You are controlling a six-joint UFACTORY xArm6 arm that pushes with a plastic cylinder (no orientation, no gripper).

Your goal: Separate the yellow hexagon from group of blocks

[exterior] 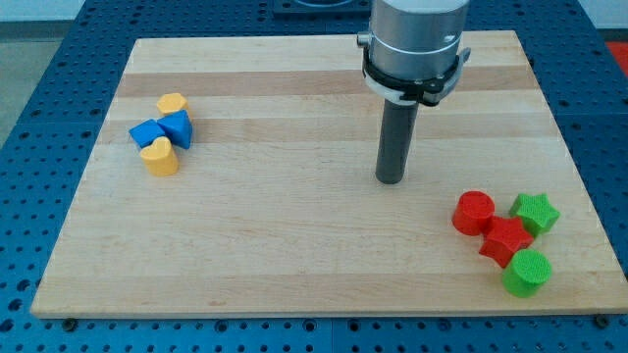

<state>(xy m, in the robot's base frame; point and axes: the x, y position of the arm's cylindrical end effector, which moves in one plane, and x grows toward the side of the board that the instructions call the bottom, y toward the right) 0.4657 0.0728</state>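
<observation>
Yellow hexagon (172,103) lies flat at desk's (294,255) left, topmost of cluster, touching blue blocks (165,129).

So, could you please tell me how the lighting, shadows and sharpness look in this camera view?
Camera view: even, soft light; the wooden board shows no strong glare; my tip casts only a faint shadow; the yellow hexagon and the red cylinder look sharp; the arm's metal collar carries mild highlights.

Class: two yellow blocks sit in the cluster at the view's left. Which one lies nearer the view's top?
The yellow hexagon, at the cluster's upper edge above the blue blocks. The yellow heart sits below them, nearer the view's bottom.
</observation>
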